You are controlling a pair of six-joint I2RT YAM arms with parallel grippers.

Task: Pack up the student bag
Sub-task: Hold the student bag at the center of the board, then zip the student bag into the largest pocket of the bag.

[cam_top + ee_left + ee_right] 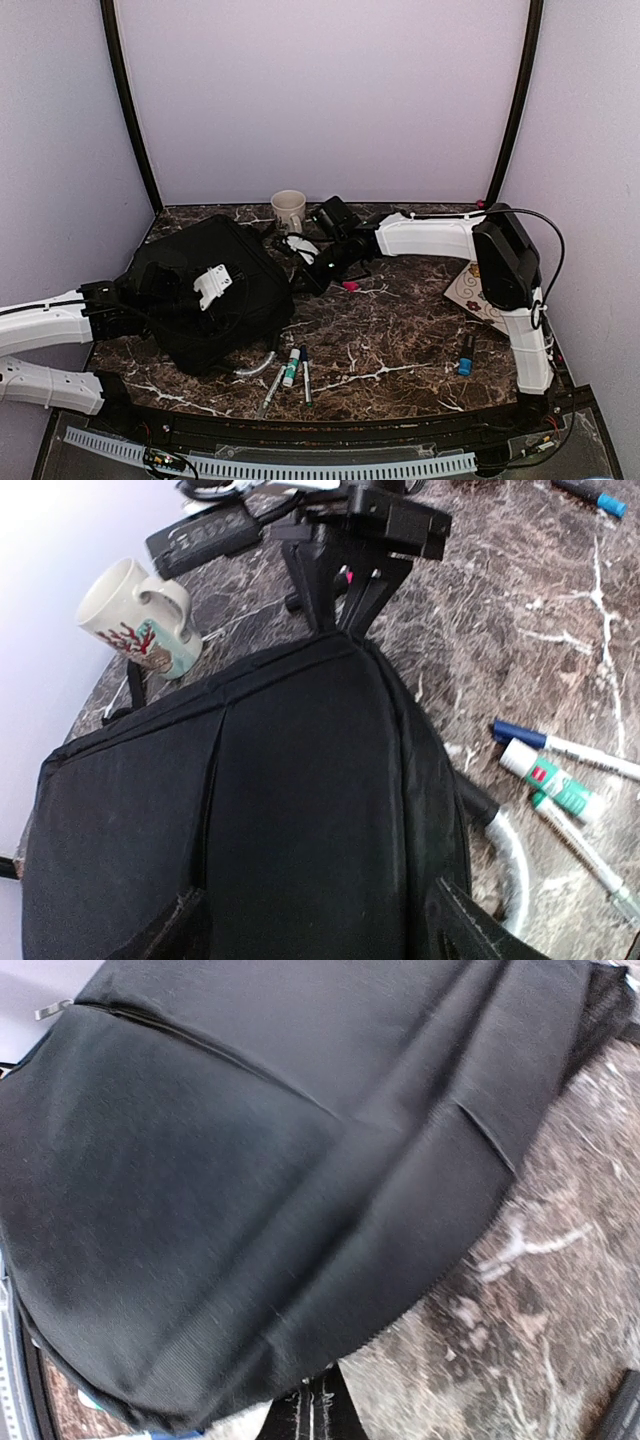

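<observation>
Student bag (240, 305): lies flat on the left half of the marble table (400, 350), its grey handle (256, 366) curling out at the near side
Left gripper (318, 912): fingers spread wide above the bag's black panel, nothing between them
Right gripper (338, 615): jaws closed to a point, tips against the bag's right edge; whether a zip pull or a pinch of fabric is caught there I cannot tell, as its wrist view is blurred and nearly all cloth
Loose items: markers (291, 368) just beside the handle, a blue-capped pen (466, 355) well apart to the right, all lying on the table
Stage: probably getting the bag open; no open mouth shows yet
Risk, sliding: the left fingers grip nothing, so a tug from the right arm would likely drag the whole bag rather than part it
Risk, mug: the mug (288, 210) stands near the bag's far corner and the right arm; a shifted bag or a sweeping wrist could tip it
Risk, markers: a bag pushed toward the near edge could roll them out of easy reach
</observation>
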